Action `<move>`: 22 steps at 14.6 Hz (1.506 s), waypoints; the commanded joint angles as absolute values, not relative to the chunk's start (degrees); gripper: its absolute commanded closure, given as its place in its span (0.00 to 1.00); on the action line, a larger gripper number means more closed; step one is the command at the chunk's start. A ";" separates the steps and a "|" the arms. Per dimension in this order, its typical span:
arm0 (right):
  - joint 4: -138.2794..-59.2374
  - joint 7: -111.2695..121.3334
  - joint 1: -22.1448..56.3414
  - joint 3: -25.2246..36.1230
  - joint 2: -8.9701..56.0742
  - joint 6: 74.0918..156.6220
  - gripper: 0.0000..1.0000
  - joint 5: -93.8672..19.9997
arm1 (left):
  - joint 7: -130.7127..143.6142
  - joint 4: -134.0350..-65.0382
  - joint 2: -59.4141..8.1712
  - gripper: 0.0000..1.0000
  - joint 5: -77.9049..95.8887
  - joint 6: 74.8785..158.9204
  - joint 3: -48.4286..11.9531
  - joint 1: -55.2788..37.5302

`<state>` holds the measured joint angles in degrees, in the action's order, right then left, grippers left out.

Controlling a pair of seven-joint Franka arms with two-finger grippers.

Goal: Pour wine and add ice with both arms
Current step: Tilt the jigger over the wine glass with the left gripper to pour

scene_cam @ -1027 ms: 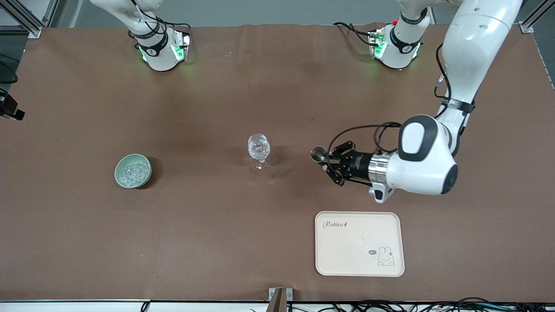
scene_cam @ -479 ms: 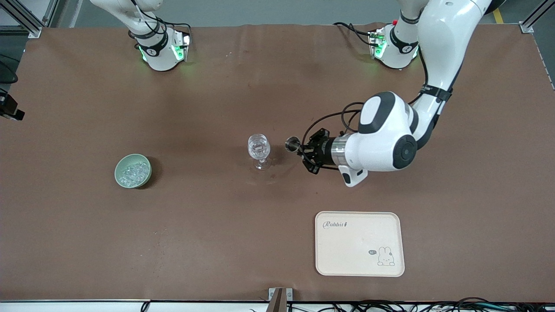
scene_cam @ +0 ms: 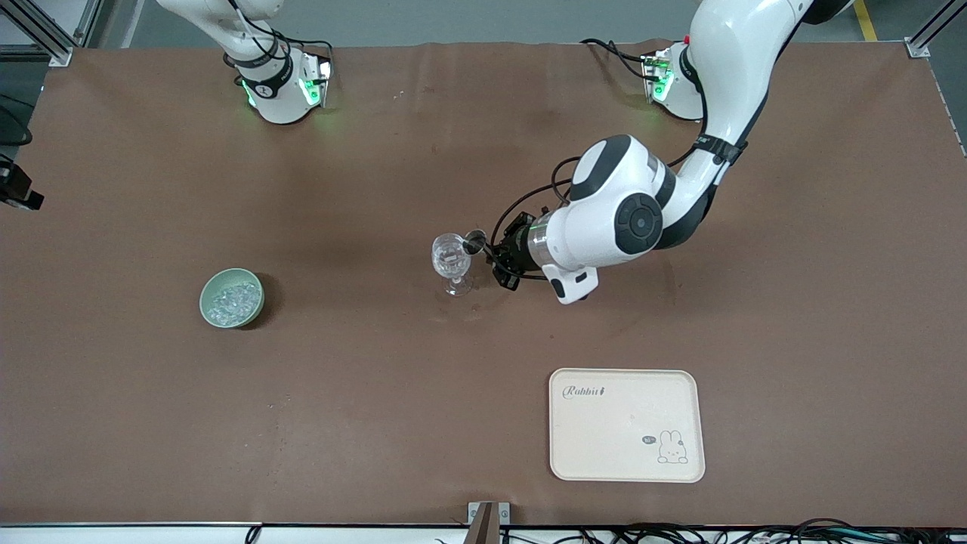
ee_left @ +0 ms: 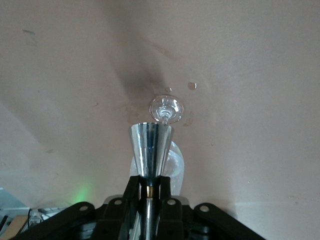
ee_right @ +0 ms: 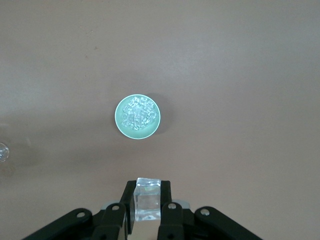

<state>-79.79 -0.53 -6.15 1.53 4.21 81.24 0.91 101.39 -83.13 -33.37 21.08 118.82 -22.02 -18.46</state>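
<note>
A clear stemmed glass (scene_cam: 451,261) stands mid-table. My left gripper (scene_cam: 502,257) is shut on the stem of a shiny metal measuring cup (scene_cam: 474,242), held sideways with its mouth at the glass's rim. In the left wrist view the cup (ee_left: 150,145) sticks out from the gripper (ee_left: 150,187), with the glass (ee_left: 166,107) just past it. The ice (scene_cam: 230,296) lies heaped in a green bowl (scene_cam: 204,302) toward the right arm's end. My right gripper (ee_right: 148,197), at the left edge of the front view, is shut on a clear ice cube (ee_right: 148,200) high over the bowl (ee_right: 120,125) of ice (ee_right: 137,114).
A cream tray (scene_cam: 627,453) with a rabbit print lies nearer the front camera, toward the left arm's end. The two arm bases (scene_cam: 279,83) (scene_cam: 680,83) stand along the table's edge farthest from that camera. Small wet spots mark the mat by the glass's foot.
My left arm has moved the metal cup a short way to the glass's rim. The glass, bowl and tray have not moved.
</note>
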 commanded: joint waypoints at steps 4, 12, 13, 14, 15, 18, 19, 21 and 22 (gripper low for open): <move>-80.77 -0.09 -6.24 1.32 3.16 81.56 0.98 0.35 | 107.31 -82.79 -32.78 1.00 13.89 119.09 -21.36 -21.88; -80.77 -0.09 -6.33 1.32 3.16 81.56 0.98 0.35 | 114.16 -81.91 -33.31 1.00 5.90 119.96 -21.18 -24.70; -80.77 -0.09 -6.24 1.32 3.16 81.56 0.98 0.35 | 115.30 -81.91 -33.31 1.00 4.58 120.75 -21.18 -25.22; -80.77 -0.09 -6.24 1.23 3.16 81.56 0.98 0.35 | 116.18 -81.91 -33.40 1.00 3.35 120.94 -21.18 -25.49; -80.77 -0.09 -6.24 1.23 3.16 81.56 0.98 0.35 | 116.97 -81.91 -33.40 1.00 1.86 120.94 -21.18 -26.01; -80.77 -0.09 -6.33 1.23 3.16 81.56 0.98 0.35 | 119.26 -81.91 -33.57 1.00 -1.13 121.02 -21.18 -26.54; -80.77 -0.09 -6.33 1.23 3.16 81.56 0.98 0.35 | 119.96 -81.91 -33.57 1.00 -1.93 121.03 -21.18 -26.98; -80.77 -0.09 -6.33 1.23 3.16 81.56 0.98 0.35 | 120.85 -81.56 -33.49 1.00 -3.07 120.94 -21.09 -27.16; -80.77 -0.09 -6.33 1.23 3.16 81.56 0.98 0.35 | 120.85 -81.56 -33.49 1.00 -3.51 120.94 -21.09 -27.25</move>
